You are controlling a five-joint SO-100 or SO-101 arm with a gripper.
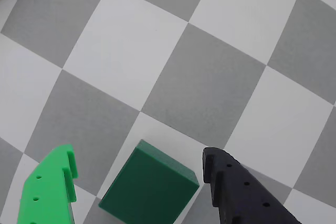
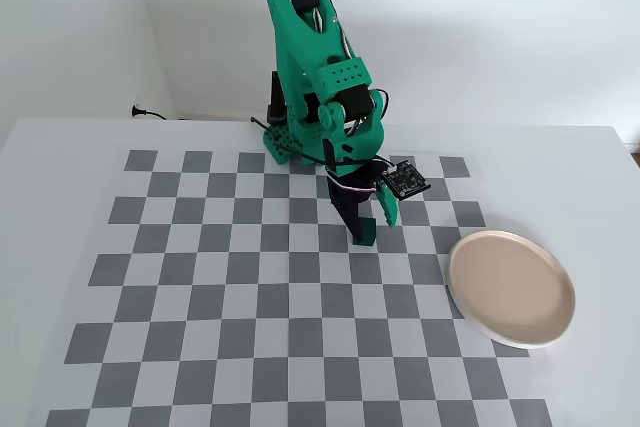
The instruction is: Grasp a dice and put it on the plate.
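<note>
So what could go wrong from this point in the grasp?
In the wrist view the dice sits rotated between the open gripper, so the black finger may hit a corner and twist or push it away instead of clamping flat faces. The plate lies well off to the right in the fixed view, so a weak corner grip could drop it during the carry.

Checkered mat (image 2: 250, 297) on white table (image 2: 60, 147)

The dice (image 1: 149, 187) looks like matt, smooth dark green plastic with plain faces. The gripper (image 1: 137, 162) has one bright green finger (image 1: 50, 190) and one black finger (image 1: 236, 190), both matt plastic. The plate (image 2: 511, 288) appears smooth with a soft sheen. The checkered mat (image 1: 173, 66) looks flat and matt.
</note>
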